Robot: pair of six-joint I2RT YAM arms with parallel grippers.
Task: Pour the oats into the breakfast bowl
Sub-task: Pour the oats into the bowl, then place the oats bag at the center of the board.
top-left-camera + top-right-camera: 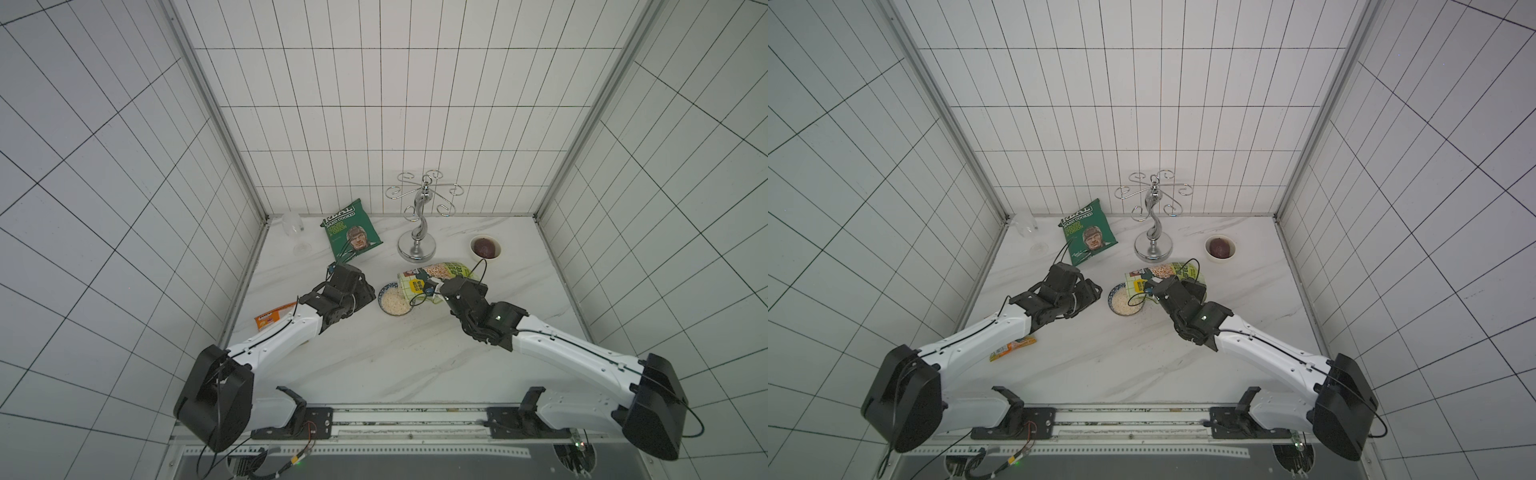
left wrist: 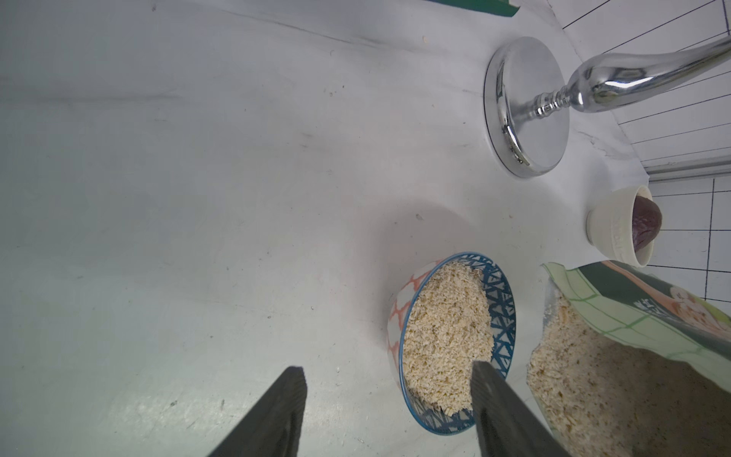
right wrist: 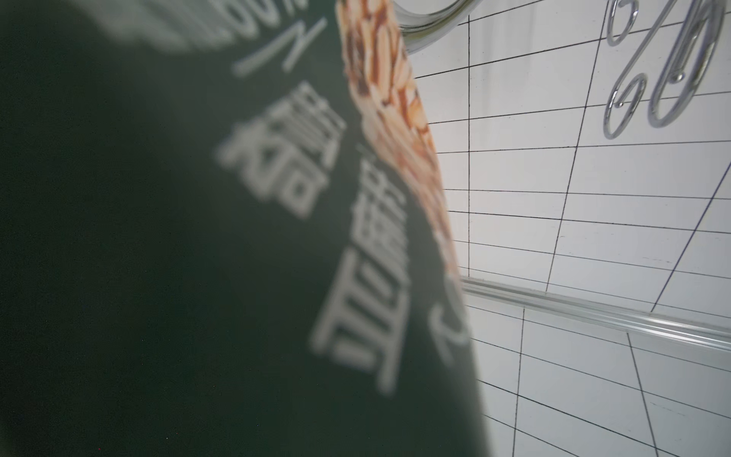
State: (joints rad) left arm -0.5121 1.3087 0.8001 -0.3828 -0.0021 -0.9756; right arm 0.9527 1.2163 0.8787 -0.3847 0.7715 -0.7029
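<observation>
Your right claw [image 1: 437, 289] is clamped on the oats pouch [image 1: 448, 271]. The pouch is tipped on its side with its open mouth at the edge of the breakfast bowl [image 2: 502, 300]; can't tell if they touch. The bowl is heaped with oats [image 2: 443, 336], and more show inside the pouch mouth. Your left claw [image 2: 389, 368] stands wide and holds nothing, just beside the bowl, opposite the pouch. The bowl sits mid-worktop [image 1: 374, 365], near the chrome stand [image 1: 417, 245].

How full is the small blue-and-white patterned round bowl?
Mostly full: pale oat flakes cover the inside of the bowl nearly to its rim, seen in the left wrist view.
</observation>
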